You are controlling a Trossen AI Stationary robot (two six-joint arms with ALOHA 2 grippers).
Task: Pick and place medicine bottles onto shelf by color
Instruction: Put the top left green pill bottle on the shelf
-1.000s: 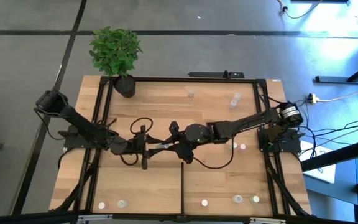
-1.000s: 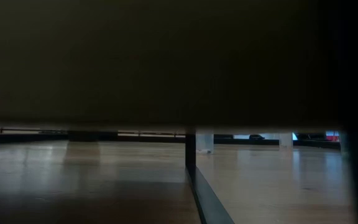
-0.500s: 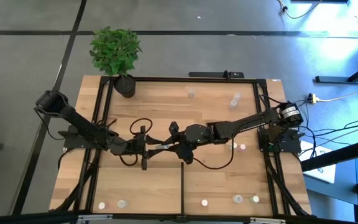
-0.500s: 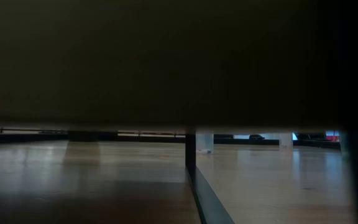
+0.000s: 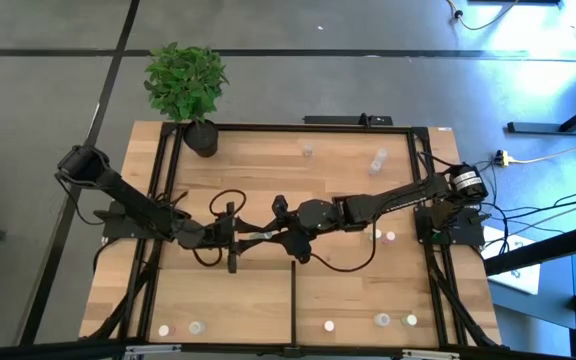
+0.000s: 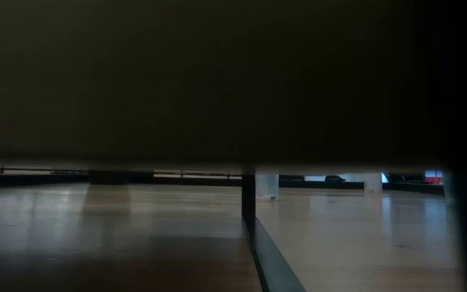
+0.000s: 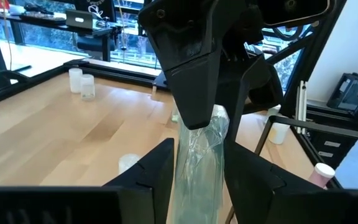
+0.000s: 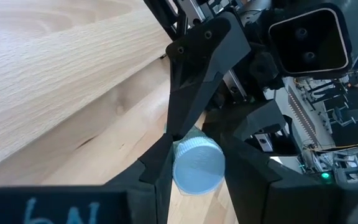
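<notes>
a: where is the bottle (image 7: 197, 155) found?
b: mid-shelf (image 5: 268, 165), near the divider bar (image 5: 294, 300), held off the boards between both arms. the left gripper (image 7: 194, 168) is pinched on its clear body; the right gripper (image 8: 194, 163) is pinched at the capped end.
a: how is the handover best done?
b: one grip is judged to be confirmed firm before the other is eased. the bottle is kept level, no twisting. other bottles (image 5: 381, 320) are seen along the near rail.

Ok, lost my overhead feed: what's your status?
Left gripper and right gripper meet mid-shelf. Both clamp one clear medicine bottle, handover pose. Nothing blocking.
</notes>
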